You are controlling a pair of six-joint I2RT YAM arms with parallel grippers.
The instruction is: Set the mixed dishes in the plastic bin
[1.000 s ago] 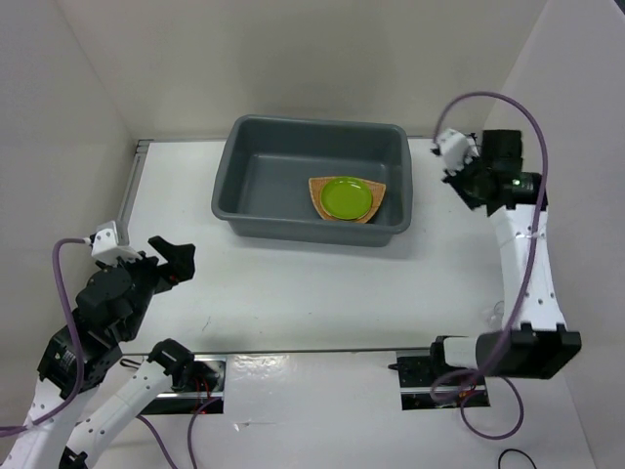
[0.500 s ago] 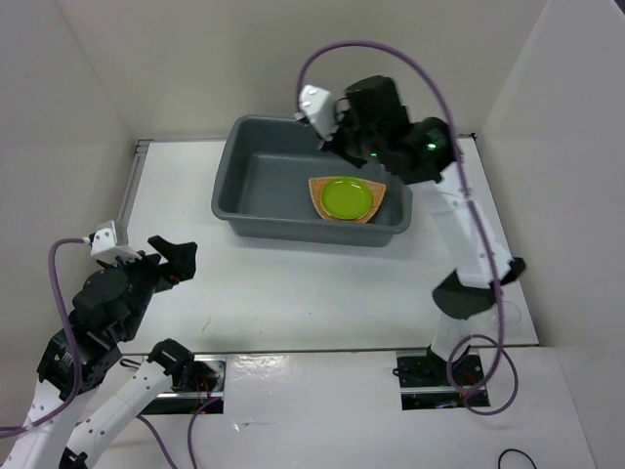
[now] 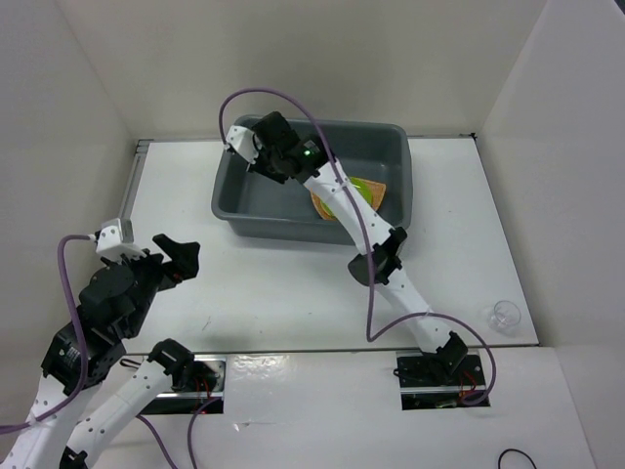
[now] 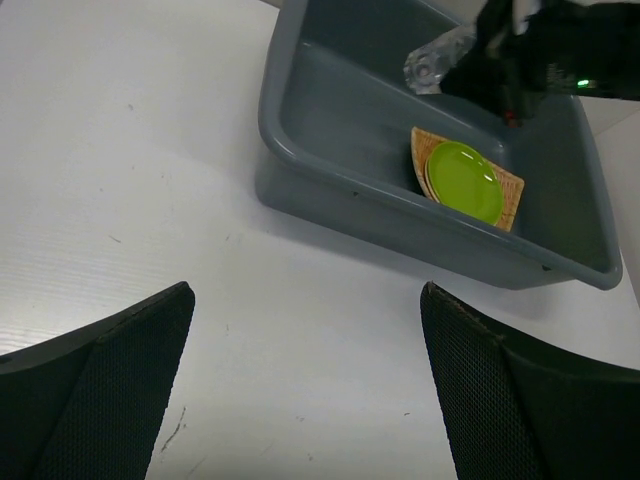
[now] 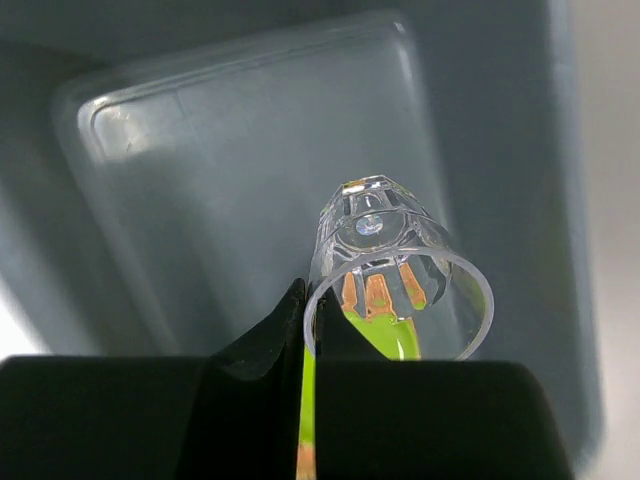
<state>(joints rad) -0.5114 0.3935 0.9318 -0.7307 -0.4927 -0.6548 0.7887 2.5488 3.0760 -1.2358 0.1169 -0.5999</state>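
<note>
lime-green plate [image 4: 462, 180], orange woven plate [image 4: 509, 190] in bin [image 4: 380, 200]; right hand [image 5: 312, 325] pinching clear cup [image 5: 385, 260] above bin; left hand [image 4: 305, 296] spread, empty; second cup [image 3: 505, 316] outside.

You have one plastic bin [image 3: 273, 227] in view. Inside it you can count two plates: one orange woven plate [image 4: 509, 200] and one lime-green plate [image 4: 462, 180] lying on it. Clear cups come to two: the held cup [image 5: 395, 260], pinched in the right claw [image 5: 312, 315] over the bin, and the loose cup [image 3: 504, 316], standing at the near right of the tabletop [image 3: 293, 283]. Claws number two as well: that right one and the left claw [image 4: 305, 295].
</note>
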